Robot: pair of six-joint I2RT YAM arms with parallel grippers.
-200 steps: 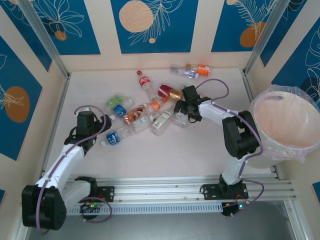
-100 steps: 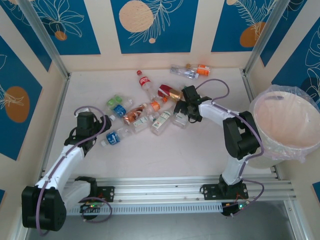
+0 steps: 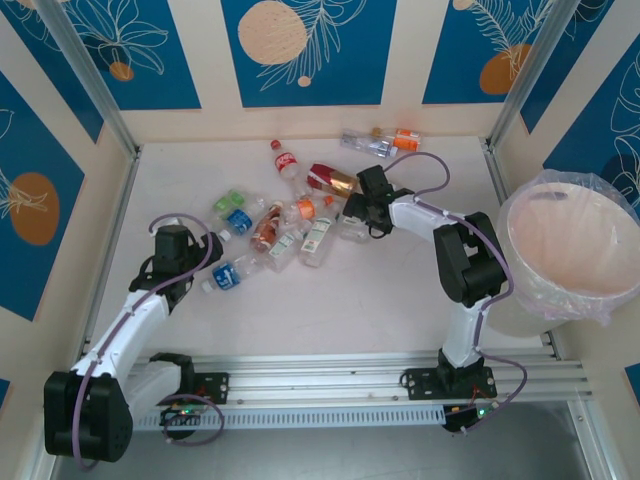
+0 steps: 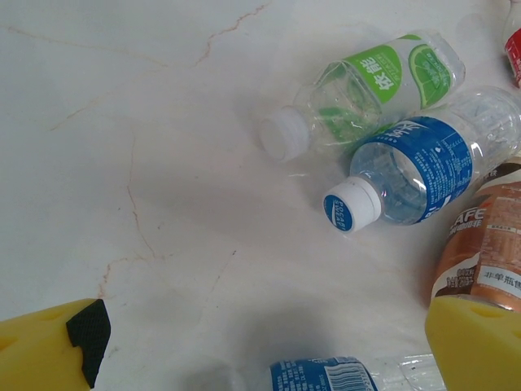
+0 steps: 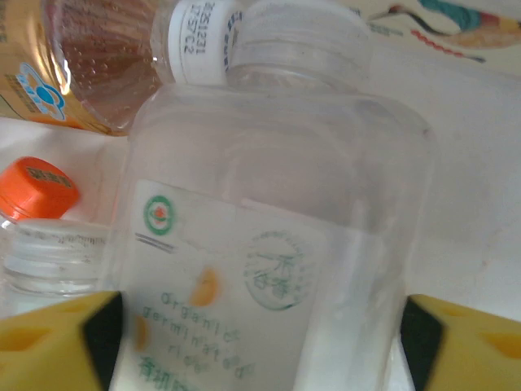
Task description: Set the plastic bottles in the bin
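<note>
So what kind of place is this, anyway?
Probably a robot test booth: left arm and right arm bolted to a rail, blue patterned panels boxing the table in, plastic bottles strewn on it near a lined bin.

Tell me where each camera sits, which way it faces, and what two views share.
Top external: above and behind, looking down on table, bottles, bin; left arm and right arm show whole.
Left wrist: low over the table, facing a blue-label bottle; yellow fingers at bottom corners.
Right wrist: close on a clear bottle between its yellow fingers.
Shared: top external and left wrist both show that blue-label bottle.
</note>
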